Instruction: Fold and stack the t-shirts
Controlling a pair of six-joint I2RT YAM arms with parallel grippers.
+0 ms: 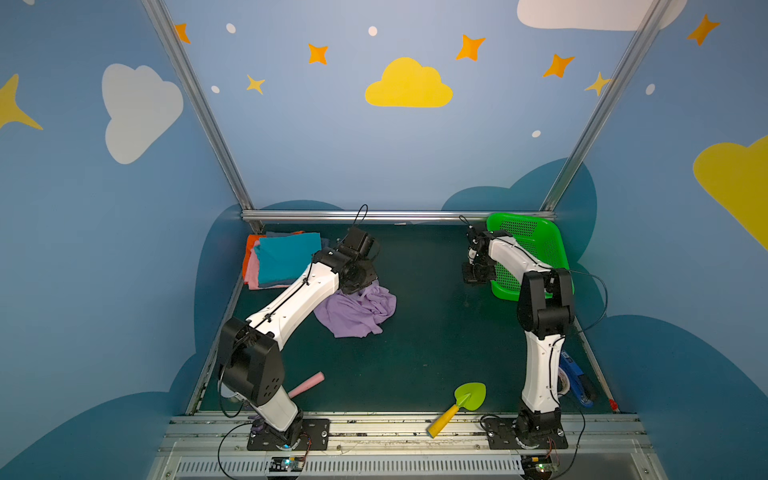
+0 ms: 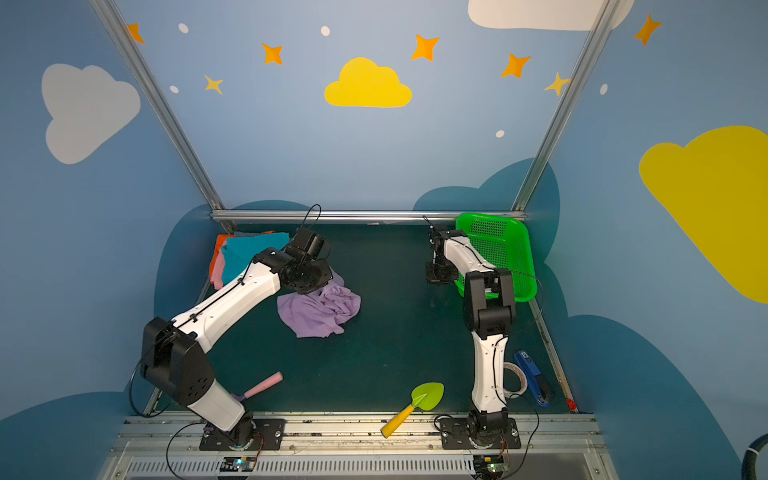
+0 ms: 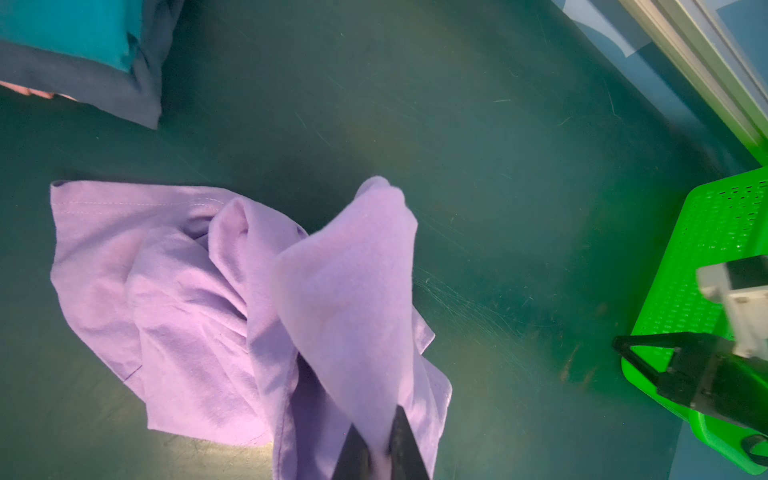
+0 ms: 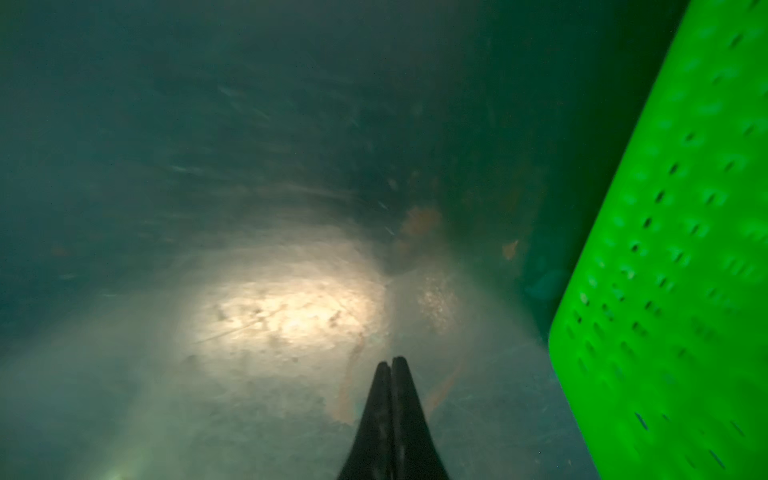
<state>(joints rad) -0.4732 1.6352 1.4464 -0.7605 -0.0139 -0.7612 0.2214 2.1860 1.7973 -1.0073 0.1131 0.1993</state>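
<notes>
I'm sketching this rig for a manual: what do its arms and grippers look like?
The left arm and right arm each have smooth white shell links between bulky black joint housings, on black base plates. A thin black cable runs along each white shell. The left gripper and right gripper have plain black fingers tapering to narrow tips. No markings are legible.

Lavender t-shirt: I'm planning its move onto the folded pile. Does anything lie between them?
Nothing visible does. In the left wrist view only bare mat separates the lavender t-shirt from the folded pile. The left claw, shut on a raised fold of it, has only its own arm crossing above that gap.
</notes>
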